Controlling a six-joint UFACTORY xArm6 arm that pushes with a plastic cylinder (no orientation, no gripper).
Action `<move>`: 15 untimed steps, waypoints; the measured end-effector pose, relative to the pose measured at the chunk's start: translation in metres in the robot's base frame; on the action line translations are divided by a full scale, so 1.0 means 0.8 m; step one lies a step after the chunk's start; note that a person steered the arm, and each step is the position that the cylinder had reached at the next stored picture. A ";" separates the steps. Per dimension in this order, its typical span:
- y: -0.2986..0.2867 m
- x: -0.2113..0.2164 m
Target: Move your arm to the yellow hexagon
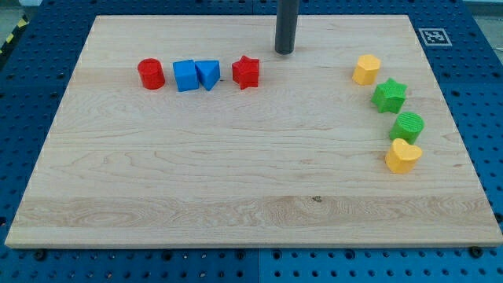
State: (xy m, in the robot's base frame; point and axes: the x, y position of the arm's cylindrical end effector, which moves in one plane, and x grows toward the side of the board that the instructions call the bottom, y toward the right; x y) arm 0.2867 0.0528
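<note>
Looking at the only camera view, my tip [284, 52] was parked near the board's top edge, touching no block. No fingers or jaws were fitted, just the plain dark rod, so nothing was held and nothing could be; it was built for shoving only.

The yellow hexagon [366, 69] was found off to the view's right of my tip and a bit lower, with bare wooden board [236, 181] between them. It sat at the top of a curved chain: a green star [389, 95] just below it, then a green cylinder [408, 126], then a yellow heart [403, 156], each one further from my tip.

On the tip's other side a row was laid out: a red star [246, 72] nearest, then a blue triangle-ish block [208, 74] touching a blue cube [185, 75], and a red cylinder [151, 74] farthest.

Probably a short slide to the view's right was called for, with the green star best avoided.
</note>
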 end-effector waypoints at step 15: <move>0.068 0.040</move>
State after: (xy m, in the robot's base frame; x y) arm 0.3189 0.1076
